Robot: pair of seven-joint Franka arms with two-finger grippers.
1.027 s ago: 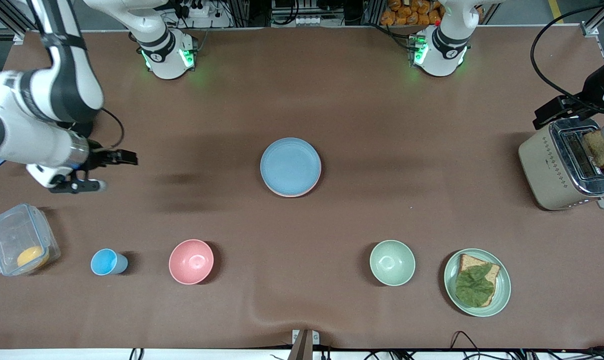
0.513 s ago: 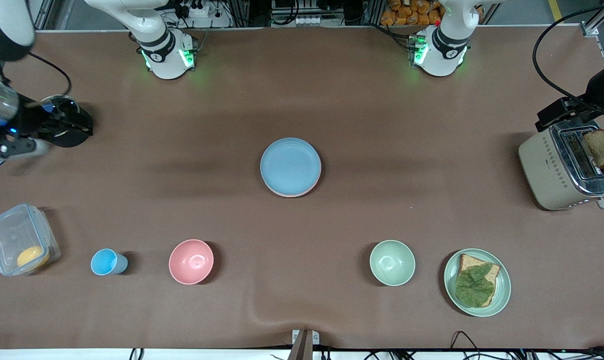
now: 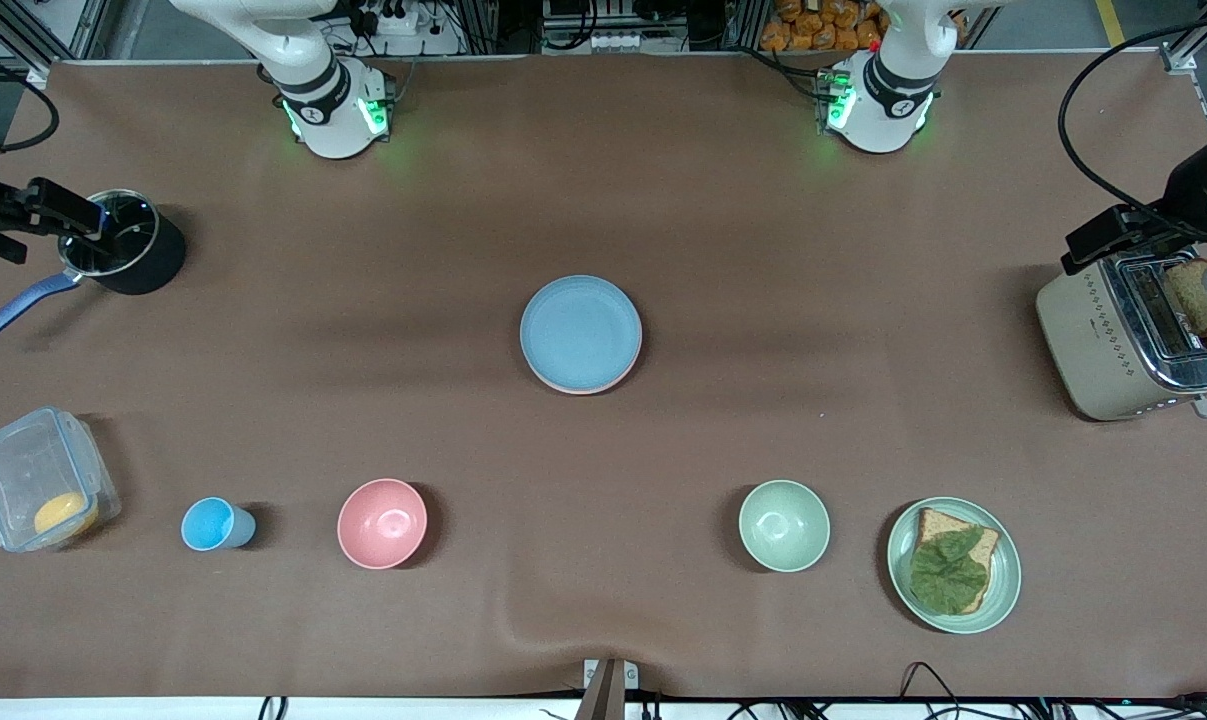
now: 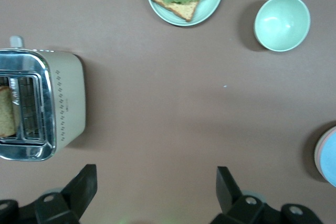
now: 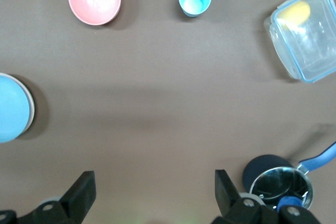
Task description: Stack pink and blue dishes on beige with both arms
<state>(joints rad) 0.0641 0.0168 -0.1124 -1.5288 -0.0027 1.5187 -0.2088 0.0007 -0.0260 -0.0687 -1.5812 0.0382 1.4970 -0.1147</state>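
The light blue plate [image 3: 580, 330] lies mid-table on top of a stack, and a thin pink plate rim [image 3: 575, 389] shows under its nearer edge. No beige plate can be made out; anything under the stack is hidden. The blue plate also shows at the edge of the left wrist view [image 4: 328, 157] and of the right wrist view [image 5: 12, 107]. My right gripper [image 3: 33, 212] [image 5: 154, 192] hangs open and empty over the dark pot, away from the stack. My left gripper [image 3: 1113, 238] [image 4: 156, 192] hangs open and empty beside the toaster.
A dark pot with a blue handle [image 3: 123, 255] sits at the right arm's end and a toaster with bread [image 3: 1138, 330] at the left arm's end. Along the near side stand a clear box [image 3: 41, 478], blue cup [image 3: 215, 524], pink bowl [image 3: 382, 523], green bowl [image 3: 784, 525] and green plate with bread [image 3: 953, 565].
My right arm has pulled back and up toward its end of the table, uncovering the pot, until only its gripper shows at the edge. The left arm and the plates have stayed put.
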